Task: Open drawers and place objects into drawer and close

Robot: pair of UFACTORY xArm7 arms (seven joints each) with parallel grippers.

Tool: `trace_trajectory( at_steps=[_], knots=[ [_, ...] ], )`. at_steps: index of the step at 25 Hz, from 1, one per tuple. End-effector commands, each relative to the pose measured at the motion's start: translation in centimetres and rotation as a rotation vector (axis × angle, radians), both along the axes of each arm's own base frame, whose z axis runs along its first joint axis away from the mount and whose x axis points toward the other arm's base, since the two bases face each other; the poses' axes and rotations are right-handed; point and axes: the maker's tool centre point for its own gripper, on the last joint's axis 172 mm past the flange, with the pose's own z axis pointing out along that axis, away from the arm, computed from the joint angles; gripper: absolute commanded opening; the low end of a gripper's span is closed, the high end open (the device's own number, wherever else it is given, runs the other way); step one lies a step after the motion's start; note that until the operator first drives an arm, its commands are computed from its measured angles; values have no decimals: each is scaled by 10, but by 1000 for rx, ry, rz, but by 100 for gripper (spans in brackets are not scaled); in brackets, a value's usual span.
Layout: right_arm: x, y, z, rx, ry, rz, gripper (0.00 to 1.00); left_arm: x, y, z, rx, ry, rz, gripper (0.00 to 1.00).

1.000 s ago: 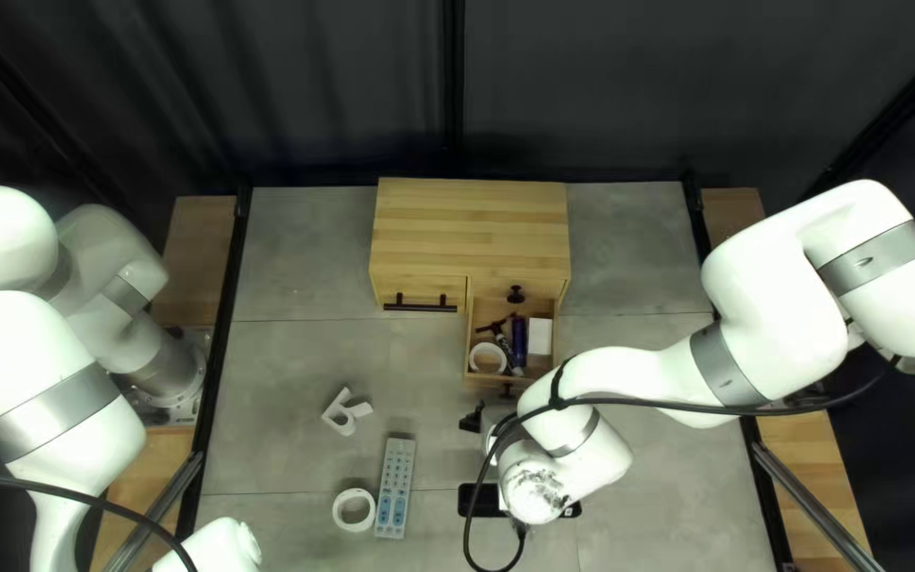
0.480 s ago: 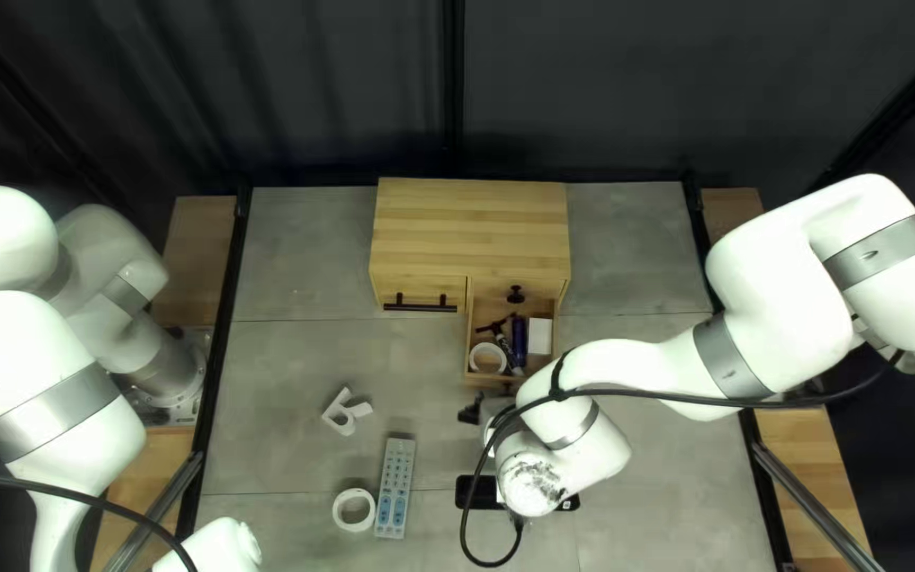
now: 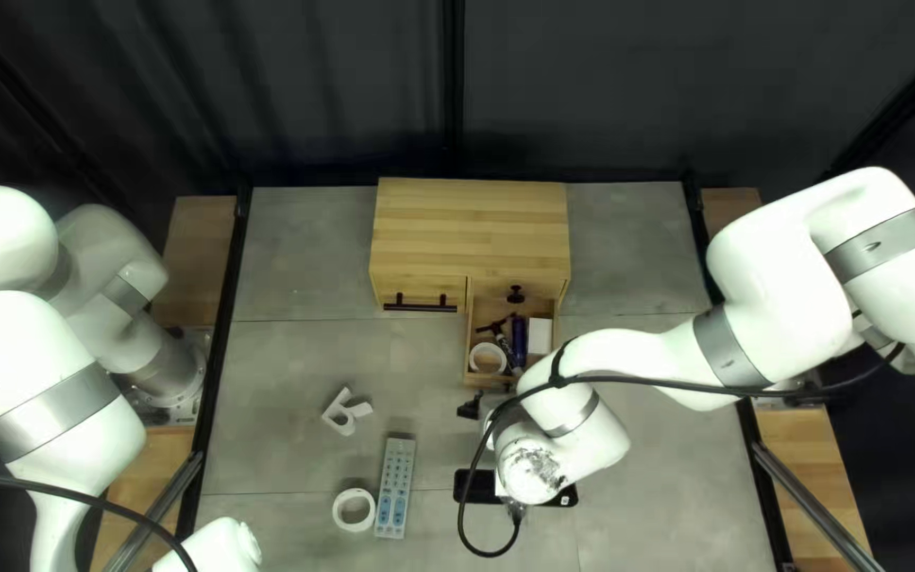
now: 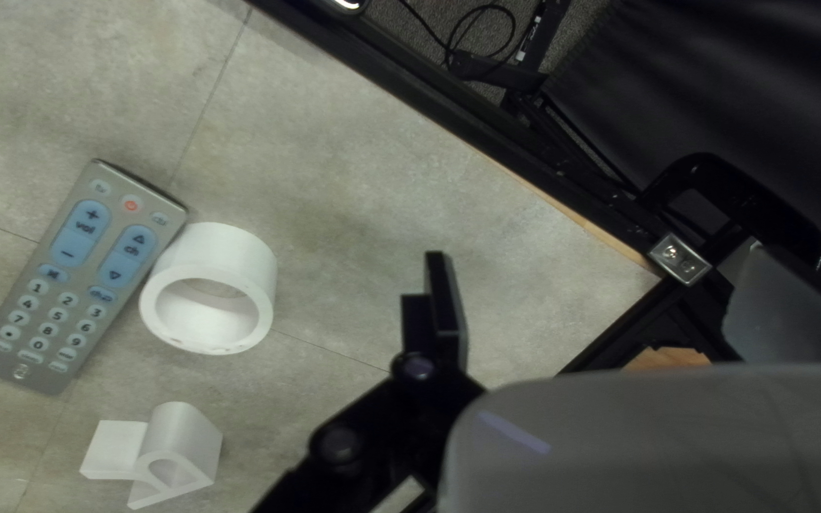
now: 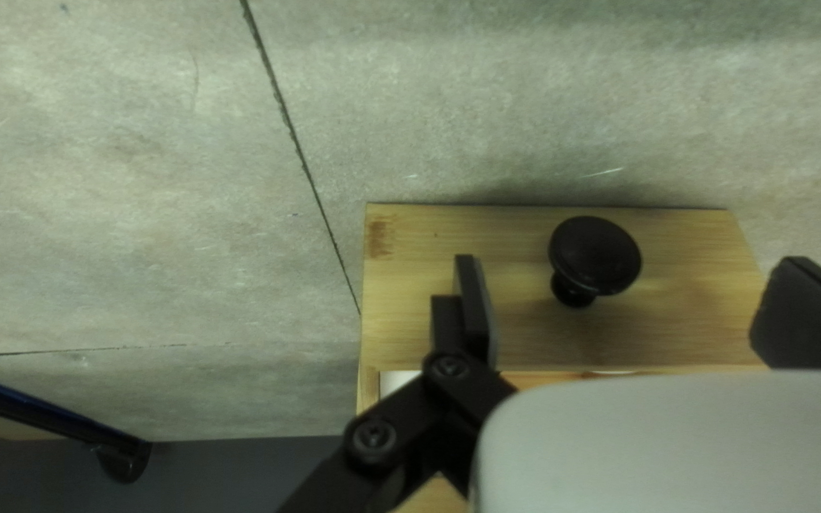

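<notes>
So our right tool point(image 5: 631, 271) has crept up closer to the open drawer point(image 3: 481, 379) over the last second. Left arm looks unchanged, and so does the stuff on the desk point(image 3: 299, 371).

Right tool is wide, one finger on each side of the knob point(image 5: 596, 255) on the drawer's front, not pinching it. We'd guess it's lining up to shut the drawer, or to grab the knob first. If it drifts sideways, a finger could knock the knob.

Already inside the drawer: a ring point(image 3: 472, 358), a blue tube point(image 3: 519, 339) and a white box point(image 3: 539, 336). Still on the desk, all on the near side of the drawer: the remote point(image 3: 395, 487), loose ring point(image 4: 239, 252) and clip point(image 4: 197, 442), off toward our left arm's side, plus a black slab point(image 3: 567, 496) partly under our right arm. Left tool point(image 4: 595, 252) is also wide, nothing in it, ring and remote off beside it. Can't say if those are meant to go in too.

Print-wise, the remote's keys are marked, but we're not reading them out.
</notes>
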Motion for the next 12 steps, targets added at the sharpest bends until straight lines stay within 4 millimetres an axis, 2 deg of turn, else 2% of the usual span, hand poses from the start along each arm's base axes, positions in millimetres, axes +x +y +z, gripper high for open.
trace_trajectory(
  at_steps=[1, 12],
  knots=[
    [-1, 0, -3, 13, -4, 7, 100, 0, 0, 0, 0, 0, 0, 100],
    [-2, -2, -14, 30, 18, 2, 100, 0, 0, 0, 0, 0, 0, 100]
  ],
)
